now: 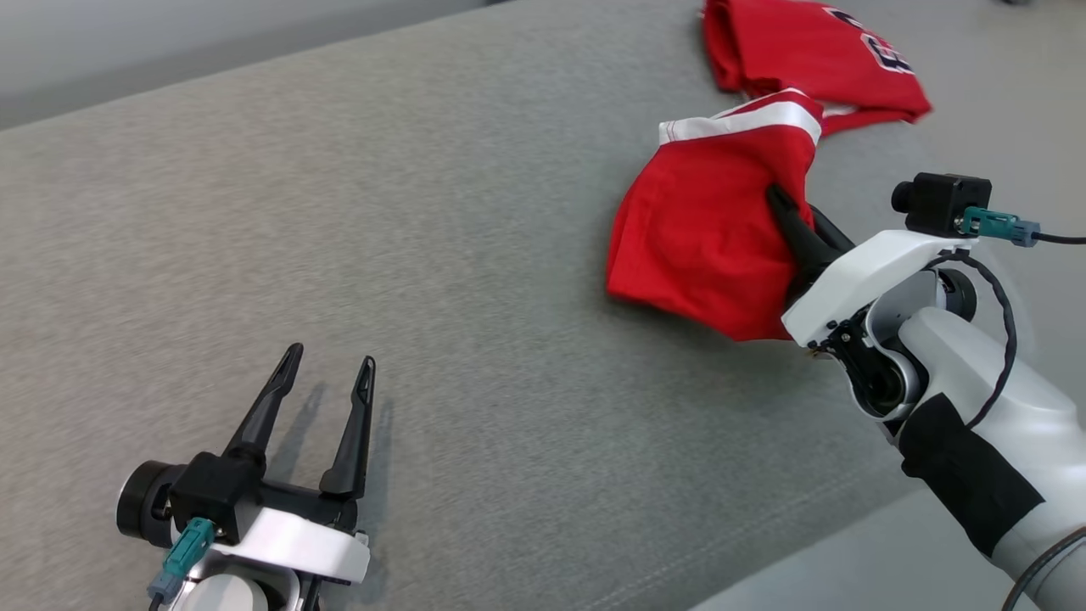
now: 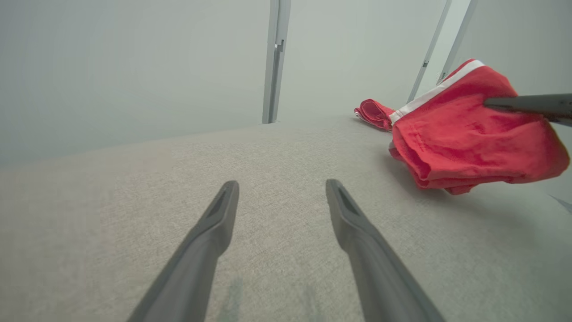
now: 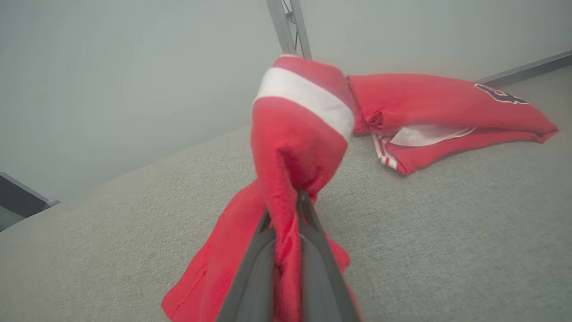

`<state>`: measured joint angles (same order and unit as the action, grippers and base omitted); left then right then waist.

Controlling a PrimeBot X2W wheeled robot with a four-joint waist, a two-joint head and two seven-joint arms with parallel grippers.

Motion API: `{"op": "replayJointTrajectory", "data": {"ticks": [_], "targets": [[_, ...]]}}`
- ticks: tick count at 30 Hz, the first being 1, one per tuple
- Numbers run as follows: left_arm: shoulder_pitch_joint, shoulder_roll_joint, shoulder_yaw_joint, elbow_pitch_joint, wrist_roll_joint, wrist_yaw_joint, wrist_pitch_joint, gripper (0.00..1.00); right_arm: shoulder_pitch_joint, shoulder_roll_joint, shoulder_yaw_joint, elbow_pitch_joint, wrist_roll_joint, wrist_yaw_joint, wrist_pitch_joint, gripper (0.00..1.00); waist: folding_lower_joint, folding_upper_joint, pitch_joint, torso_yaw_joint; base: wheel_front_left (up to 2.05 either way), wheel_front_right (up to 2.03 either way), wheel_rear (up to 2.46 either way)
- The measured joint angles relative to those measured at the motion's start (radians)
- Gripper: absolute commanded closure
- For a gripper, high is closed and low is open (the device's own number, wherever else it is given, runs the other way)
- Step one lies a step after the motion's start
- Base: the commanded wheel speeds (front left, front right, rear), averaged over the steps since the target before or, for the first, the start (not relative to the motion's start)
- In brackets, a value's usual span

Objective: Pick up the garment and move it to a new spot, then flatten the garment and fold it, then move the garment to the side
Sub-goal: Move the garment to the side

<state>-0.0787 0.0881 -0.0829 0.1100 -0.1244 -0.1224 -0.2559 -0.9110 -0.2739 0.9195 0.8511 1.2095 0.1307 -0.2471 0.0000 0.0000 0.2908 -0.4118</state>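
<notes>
Big grey fabric surface [image 1: 407,255] takes up most of the head view. Two red garments sit toward its far right: one with dark lettering lies flat on the fabric, while the one with the white band is folded and lifted off it, shadow underneath. The right gripper [image 1: 787,205] has its jaws clamped tight on the side of that raised garment, cloth squeezed between the fingers [image 3: 313,232] in the right wrist view. The left gripper [image 1: 331,356] is at the near left, jaws spread wide, nothing in them, well apart from the garments, low over bare fabric.
</notes>
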Motion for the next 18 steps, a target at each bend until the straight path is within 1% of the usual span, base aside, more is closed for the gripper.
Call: {"op": "replayJointTrajectory", "data": {"ticks": [4, 8, 13, 15, 16, 17, 18], "targets": [[-0.011, 0.012, -0.003, -0.001, 0.012, -0.001, 0.0, 0.0, 0.005, 0.022, -0.037, -0.013, -0.012, 0.0, 0.0, 1.0, 0.0001, 0.0, 0.029, -0.067, 0.0, 0.0, 0.0], [-0.014, 0.028, -0.016, -0.001, 0.019, -0.001, 0.0, 0.0, 0.024, 0.025, -0.106, -0.028, -0.027, 0.0, 0.0, 1.0, 0.0, 0.0, 0.067, -0.098, 0.0, 0.0, 0.0], [-0.03, 0.047, -0.03, -0.02, 0.019, -0.001, 0.0, 0.0, 0.03, 0.061, -0.308, -0.077, -0.012, 0.0, 0.0, 1.0, 0.0, 0.0, 0.101, -0.105, 0.0, 0.0, 0.0], [-0.04, 0.054, -0.041, -0.045, 0.02, -0.001, 0.0, 0.0, 0.026, 0.071, -0.389, -0.074, -0.014, 0.0, 0.0, 1.0, 0.0, 0.0, 0.111, -0.094, 0.0, 0.0, 0.0], [-0.04, 0.054, -0.041, -0.045, 0.02, -0.001, 0.0, 0.0, 0.026, 0.071, -0.389, -0.074, -0.014, 0.0, 0.0, 1.0, 0.0, 0.0, 0.111, -0.094, 0.0, 0.0, 0.0], [-0.046, 0.058, -0.048, -0.055, 0.02, -0.001, 0.0, 0.0, 0.019, 0.077, -0.429, -0.066, -0.015, 0.0, 0.0, 1.0, 0.0, 0.0, 0.116, -0.087, 0.0, 0.0, 0.0], [-0.058, 0.065, -0.066, -0.077, 0.019, -0.001, 0.0, 0.0, -0.008, 0.081, -0.492, -0.046, -0.03, 0.0, -0.001, 1.0, 0.0, 0.0, 0.126, -0.069, 0.0, 0.0, 0.0]]}}
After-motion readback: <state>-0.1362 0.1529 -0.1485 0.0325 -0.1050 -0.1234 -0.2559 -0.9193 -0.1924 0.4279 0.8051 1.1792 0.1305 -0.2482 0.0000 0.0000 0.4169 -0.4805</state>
